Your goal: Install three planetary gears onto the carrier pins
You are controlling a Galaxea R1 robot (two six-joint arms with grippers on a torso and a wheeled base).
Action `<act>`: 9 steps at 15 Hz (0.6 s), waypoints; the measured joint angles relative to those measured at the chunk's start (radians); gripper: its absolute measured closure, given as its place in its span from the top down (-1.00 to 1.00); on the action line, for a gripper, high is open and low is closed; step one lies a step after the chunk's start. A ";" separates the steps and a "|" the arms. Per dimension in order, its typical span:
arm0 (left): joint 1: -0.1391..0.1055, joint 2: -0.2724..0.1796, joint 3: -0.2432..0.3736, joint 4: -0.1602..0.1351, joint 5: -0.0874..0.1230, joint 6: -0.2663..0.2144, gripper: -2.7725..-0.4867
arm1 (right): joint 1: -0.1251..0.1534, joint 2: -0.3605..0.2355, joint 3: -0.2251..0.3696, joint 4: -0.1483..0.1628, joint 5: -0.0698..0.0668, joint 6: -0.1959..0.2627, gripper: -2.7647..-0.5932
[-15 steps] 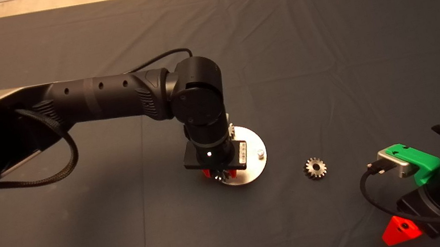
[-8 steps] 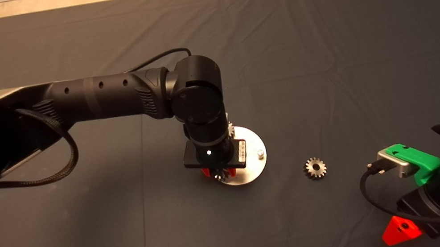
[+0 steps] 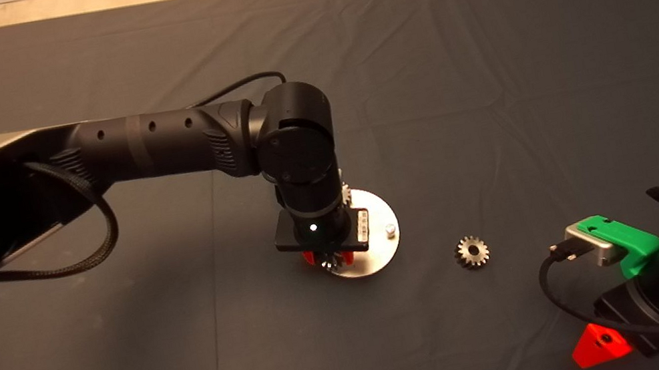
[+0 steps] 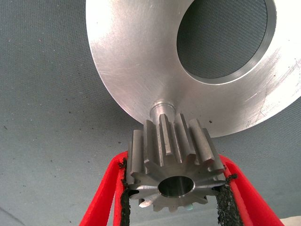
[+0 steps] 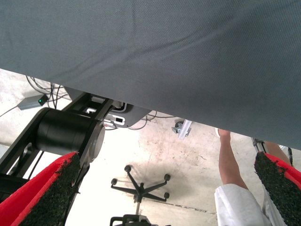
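Hovering over the near edge of the disc point(image 3: 380, 240), the left gripper point(image 4: 175, 197) has barely shifted since a moment ago, its red fingers point(image 4: 101, 195) still closed on a gear point(image 4: 174, 167) held just above a carrier pin point(image 4: 161, 109). A second gear point(image 3: 346, 194) peeks out behind the wrist on the disc's far side, another pin point(image 3: 389, 228) stands bare, and the third gear point(image 3: 471, 251) lies where it was on the mat point(image 3: 488, 82) to the disc's right. The right gripper point(image 5: 164, 188) waits at the lower right, fingers spread wide and empty, a person's leg point(image 5: 229, 162) showing beyond the mat.
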 joint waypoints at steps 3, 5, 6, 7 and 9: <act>-0.001 0.000 -0.004 -0.005 0.000 0.008 -0.60 | 0.000 0.000 0.000 0.000 0.000 0.000 1.00; -0.002 0.000 -0.008 -0.007 -0.001 0.014 -0.60 | 0.000 0.000 0.000 0.000 0.000 0.000 1.00; -0.002 0.000 -0.010 -0.008 -0.001 0.016 -0.60 | 0.000 0.000 0.000 0.000 0.000 0.000 1.00; -0.002 0.000 -0.010 -0.008 -0.001 0.019 -0.60 | 0.000 0.000 0.000 0.000 0.000 0.000 1.00; -0.002 0.000 -0.010 -0.008 -0.001 0.019 -0.60 | 0.000 0.000 0.000 0.000 0.000 0.000 1.00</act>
